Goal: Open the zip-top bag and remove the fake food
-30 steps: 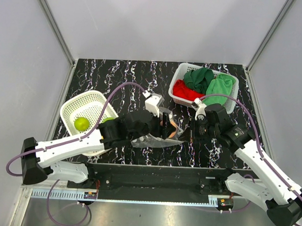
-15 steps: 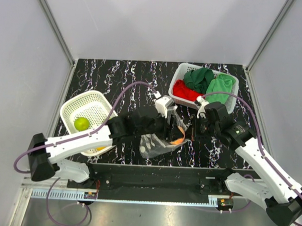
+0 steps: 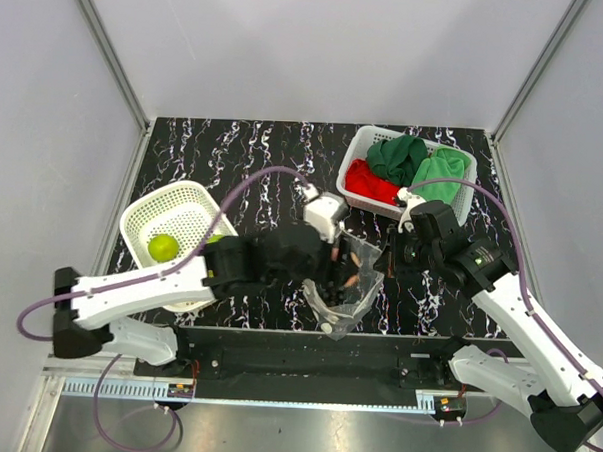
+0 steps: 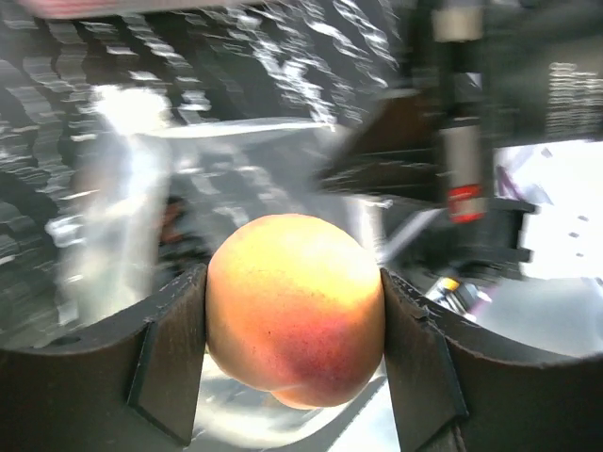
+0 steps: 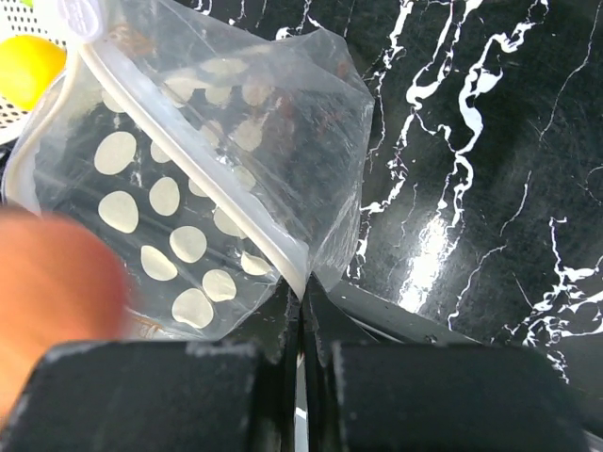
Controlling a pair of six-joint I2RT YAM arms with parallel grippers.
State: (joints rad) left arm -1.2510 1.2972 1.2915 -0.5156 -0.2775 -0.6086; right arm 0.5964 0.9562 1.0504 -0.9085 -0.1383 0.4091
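While the right gripper (image 5: 303, 325) pinches the rim of the clear white-dotted plastic zip-top bag (image 5: 203, 202), the left gripper (image 4: 294, 353) clamps the round orange-pink plastic peach (image 4: 292, 301). The peach sits just at the bag's mouth

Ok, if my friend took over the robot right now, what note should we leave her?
Left gripper: closed on the peach, right at the bag's mouth.
Right gripper: shut, pinching the edge of the zip-top bag and holding it open.
A green apple, a second apple and the yellow fruit sit in the white basket.
Done: bag open, three fruits out.
Left: pull the peach clear, probably into the basket, then release the bag.
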